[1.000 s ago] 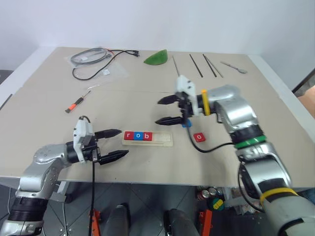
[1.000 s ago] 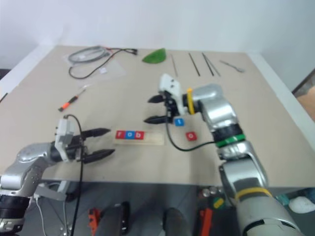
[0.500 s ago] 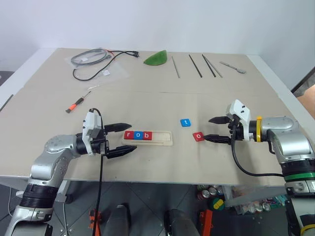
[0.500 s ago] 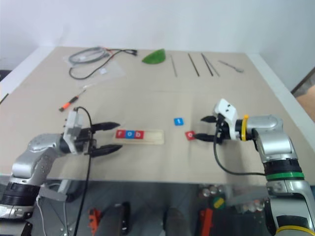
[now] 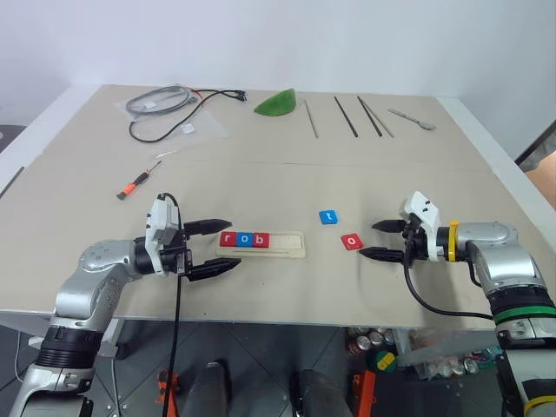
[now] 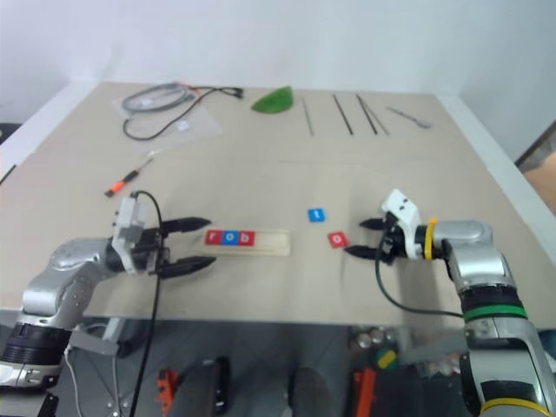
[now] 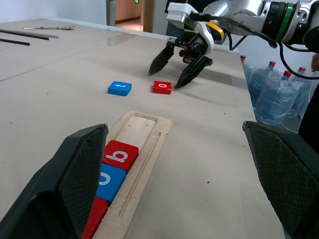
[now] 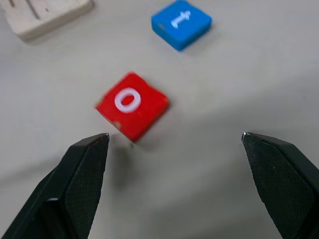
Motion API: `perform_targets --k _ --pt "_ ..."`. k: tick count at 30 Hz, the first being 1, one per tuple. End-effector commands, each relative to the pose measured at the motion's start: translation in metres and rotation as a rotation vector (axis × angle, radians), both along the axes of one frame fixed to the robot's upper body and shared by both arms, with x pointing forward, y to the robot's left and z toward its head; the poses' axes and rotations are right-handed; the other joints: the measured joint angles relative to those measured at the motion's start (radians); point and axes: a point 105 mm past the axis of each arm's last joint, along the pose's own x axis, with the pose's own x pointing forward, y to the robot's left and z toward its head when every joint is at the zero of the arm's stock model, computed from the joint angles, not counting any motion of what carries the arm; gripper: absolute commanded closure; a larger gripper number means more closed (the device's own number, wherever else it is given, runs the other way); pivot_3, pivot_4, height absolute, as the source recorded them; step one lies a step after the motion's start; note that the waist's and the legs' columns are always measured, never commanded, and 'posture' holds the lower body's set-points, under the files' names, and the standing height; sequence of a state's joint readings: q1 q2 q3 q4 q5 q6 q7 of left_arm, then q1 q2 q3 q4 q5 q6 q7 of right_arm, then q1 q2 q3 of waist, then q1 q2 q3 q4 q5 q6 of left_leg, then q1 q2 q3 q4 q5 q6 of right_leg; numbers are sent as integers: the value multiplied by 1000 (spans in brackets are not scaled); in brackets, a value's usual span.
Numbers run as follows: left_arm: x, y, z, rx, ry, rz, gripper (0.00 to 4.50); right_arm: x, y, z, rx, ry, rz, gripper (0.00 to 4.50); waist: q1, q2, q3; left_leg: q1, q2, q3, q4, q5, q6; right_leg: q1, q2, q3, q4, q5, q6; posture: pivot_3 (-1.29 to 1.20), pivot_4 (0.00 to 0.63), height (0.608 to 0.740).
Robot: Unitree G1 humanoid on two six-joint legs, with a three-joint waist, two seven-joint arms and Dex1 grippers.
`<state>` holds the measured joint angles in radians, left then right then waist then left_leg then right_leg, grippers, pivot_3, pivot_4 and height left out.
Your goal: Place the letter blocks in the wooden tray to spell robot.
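Since the earlier frames the right gripper (image 5: pixel 382 241) has swung from above the middle of the worktop (image 5: pixel 261 156) down toward the right part of its near edge, uncovering the blue t block (image 5: pixel 327 216). Its fingers stand apart and empty, pointing at the red o block (image 5: pixel 351 241), which lies flat just beyond the fingertips, toward the wooden tray (image 5: pixel 261 244). The tray lies with its long axis parallel to the near edge; r, o and b fill its left slots, leaving the two right slots free. The left gripper (image 5: pixel 221 247), fingers also apart and empty, hangs just beside the tray's left end. The right arm is the nearer to both loose blocks, so the next o pick probably falls to it.
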<state>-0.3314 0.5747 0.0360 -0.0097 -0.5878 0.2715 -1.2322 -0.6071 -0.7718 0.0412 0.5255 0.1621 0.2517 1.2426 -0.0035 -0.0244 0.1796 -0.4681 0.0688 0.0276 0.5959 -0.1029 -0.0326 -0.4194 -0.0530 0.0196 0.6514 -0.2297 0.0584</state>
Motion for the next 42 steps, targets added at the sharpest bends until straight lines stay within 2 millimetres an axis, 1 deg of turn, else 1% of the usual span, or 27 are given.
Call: perform_targets --k 1,11,20,23,28,29,33,35,37,40,42 --pt "-3 4 11 5 -40 -1 0 3 8 10 8 -35 41 103 0 0 0 0 0 0 0 0 0 0 0 0 0 0 0 0 150 740" --pt "-5 7 11 7 -34 8 0 0 28 10 33 -43 112 103 0 0 0 0 0 0 0 0 0 0 0 0 0 0 0 0 150 740" --pt "-5 8 11 7 -32 14 0 -5 28 5 26 -21 129 103 4 0 0 0 0 0 0 0 0 0 0 0 0 0 0 0 150 740" --pt "-5 9 11 8 -33 16 0 -7 26 3 25 -16 128 931 5 0 0 0 0 0 0 0 0 0 0 0 0 0 0 0 150 740" --pt "-4 10 12 7 -33 18 0 -8 25 4 31 -16 128 2673 5 0 0 0 0 0 0 0 0 0 0 0 0 0 0 0 150 740" --pt "-4 10 12 7 -33 18 0 -8 25 4 32 -16 128 2789 5 0 0 0 0 0 0 0 0 0 0 0 0 0 0 0 150 740" --pt "-3 10 13 8 -33 17 0 -7 26 5 32 -23 129 2789 5 0 0 0 0 0 0 0 0 0 0 0 0 0 0 0 150 740" --pt "-2 11 14 9 -35 21 0 -5 30 9 36 -40 131 2789 5 0 0 0 0 0 0 0 0 0 0 0 0 0 0 0 150 740" --pt "-1 14 15 12 -37 27 0 -2 40 19 48 -65 143 2789 5 0 0 0 0 0 0 0 0 0 0 0 0 0 0 0 150 740" --pt "-1 21 15 40 -44 41 0 -3 63 35 55 -100 184 2789 2 0 0 0 0 0 0 0 0 0 0 0 0 0 0 0 150 740" --pt "0 25 16 43 -48 54 0 -9 79 42 39 -114 225 2789 1 0 0 0 1 0 0 0 0 -1 1 0 0 1 0 0 150 740"
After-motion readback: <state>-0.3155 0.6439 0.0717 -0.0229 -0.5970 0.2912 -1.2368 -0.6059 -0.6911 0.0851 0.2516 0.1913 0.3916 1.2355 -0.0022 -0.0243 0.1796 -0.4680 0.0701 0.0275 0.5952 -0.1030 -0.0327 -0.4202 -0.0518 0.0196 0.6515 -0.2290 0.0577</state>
